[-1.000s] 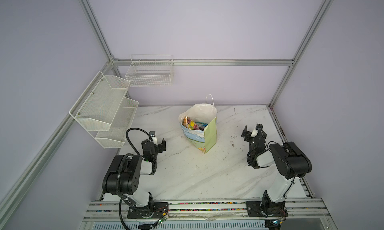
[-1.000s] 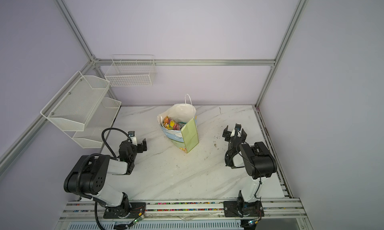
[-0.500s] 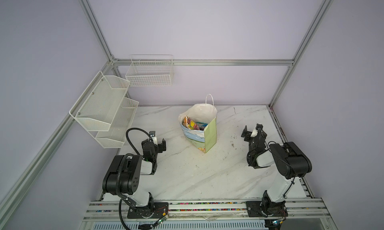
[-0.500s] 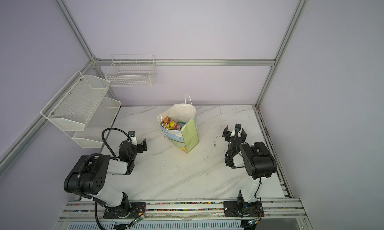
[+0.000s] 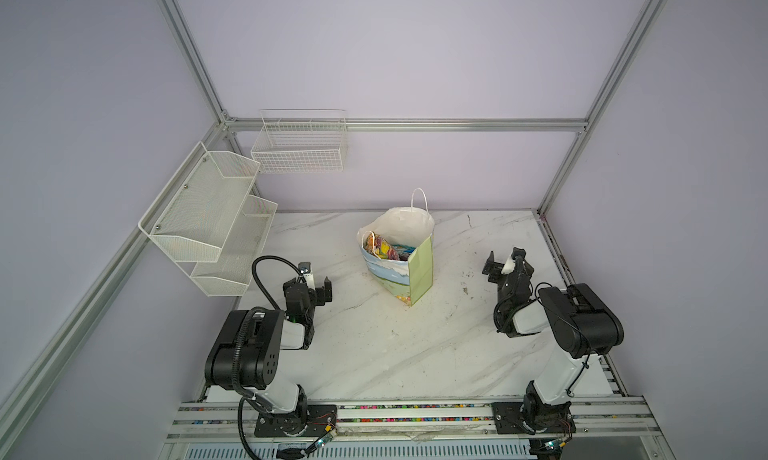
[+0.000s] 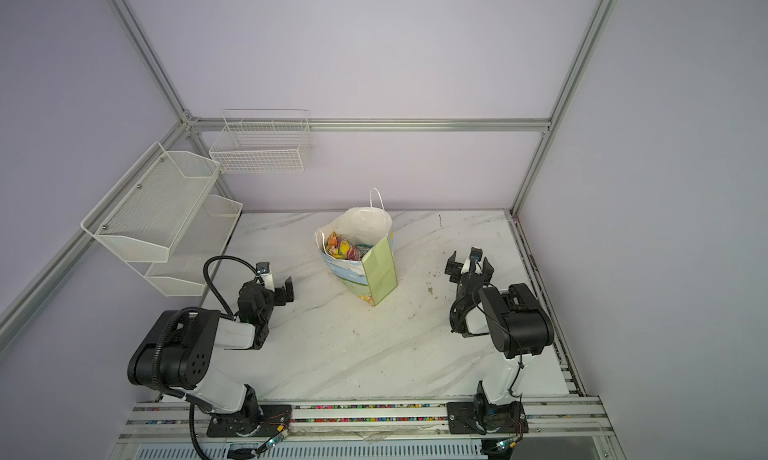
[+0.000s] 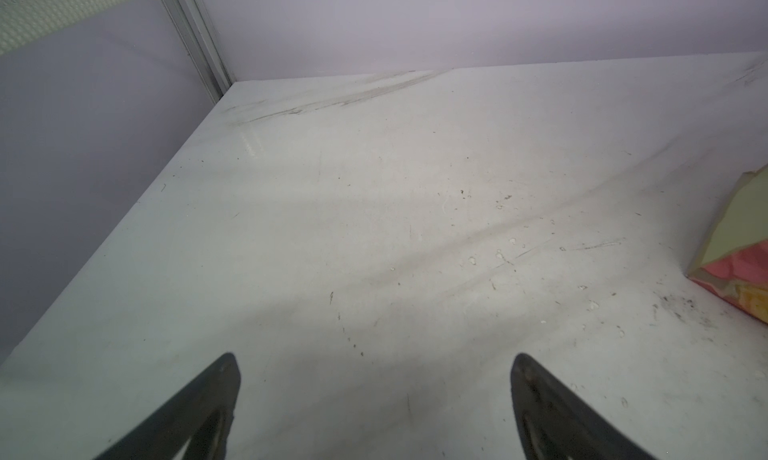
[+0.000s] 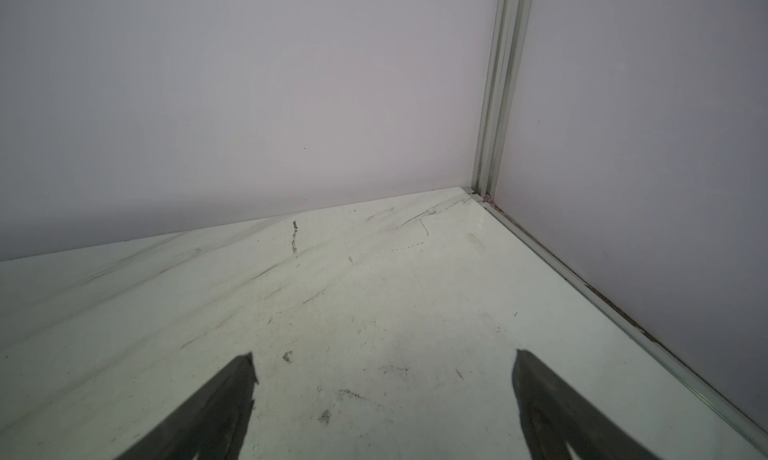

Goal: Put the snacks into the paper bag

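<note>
Snacks (image 5: 387, 249) half-hidden inside paper bag (image 5: 420, 271)

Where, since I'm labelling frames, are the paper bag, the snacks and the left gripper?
paper bag (image 5: 420, 271): in a top view, pale green side panel.
snacks (image 5: 384, 249): in a top view, orange packet inside the bag.
left gripper (image 7: 374, 356): left wrist view, midway between the open fingertips.
</note>
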